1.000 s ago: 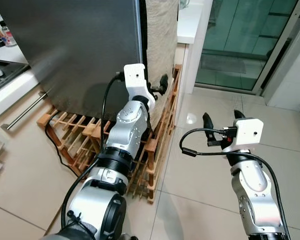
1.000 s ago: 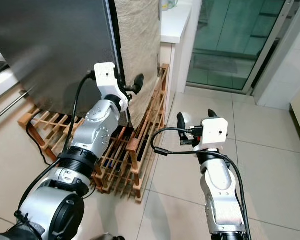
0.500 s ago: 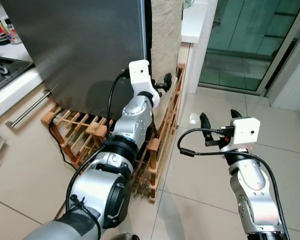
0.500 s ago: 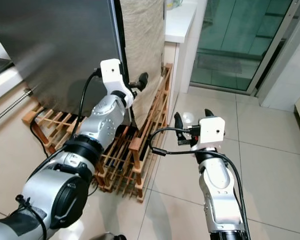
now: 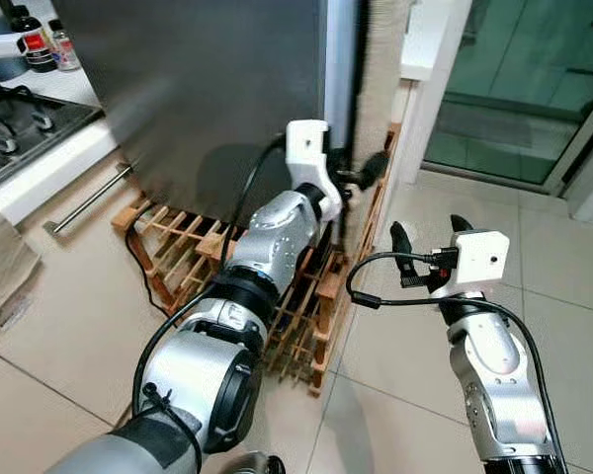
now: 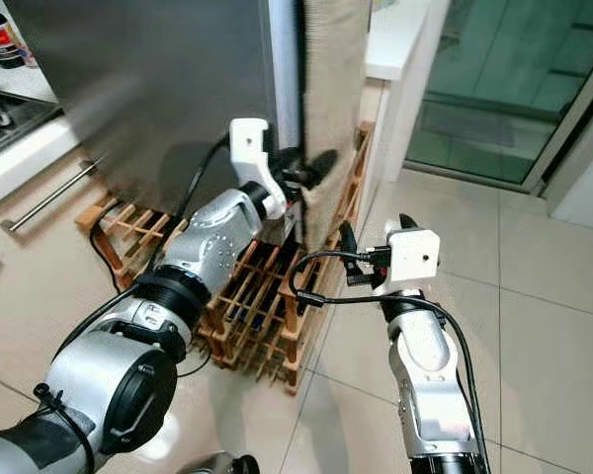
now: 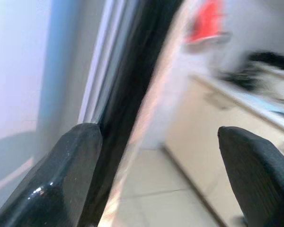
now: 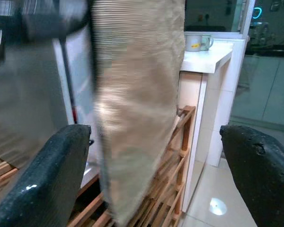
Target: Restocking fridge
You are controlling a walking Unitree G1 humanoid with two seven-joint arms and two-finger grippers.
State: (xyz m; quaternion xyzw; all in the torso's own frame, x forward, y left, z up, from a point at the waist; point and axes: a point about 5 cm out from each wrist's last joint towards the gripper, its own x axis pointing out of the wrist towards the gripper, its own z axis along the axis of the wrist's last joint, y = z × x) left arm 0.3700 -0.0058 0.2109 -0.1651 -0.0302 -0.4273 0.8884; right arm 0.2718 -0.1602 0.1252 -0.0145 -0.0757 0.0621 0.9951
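Note:
The fridge's grey steel side wall stands before me, with the beige woven door (image 5: 387, 79) to the right of its edge. A pale strip (image 5: 338, 69) shows between the side wall's edge and that door. My left gripper (image 5: 361, 176) is open at this edge, low on the door. One finger (image 5: 376, 164) sticks out in front of the beige panel; the other lies against the door's black seal (image 7: 132, 94). My right gripper (image 5: 430, 235) hangs open over the floor tiles to the right, holding nothing.
A wooden bottle rack (image 5: 203, 247) lies on the floor under the fridge and the left arm. A hob (image 5: 20, 109) and bottles (image 5: 35, 44) are at the left. A white counter (image 8: 208, 59) with a mug (image 8: 199, 42) and a glass door (image 5: 534, 89) are at the right.
The camera has swung, so the scene sits further right. A pale strip now shows at the door's edge, which was flush before. My left gripper stays at that edge; the right gripper has shifted a little.

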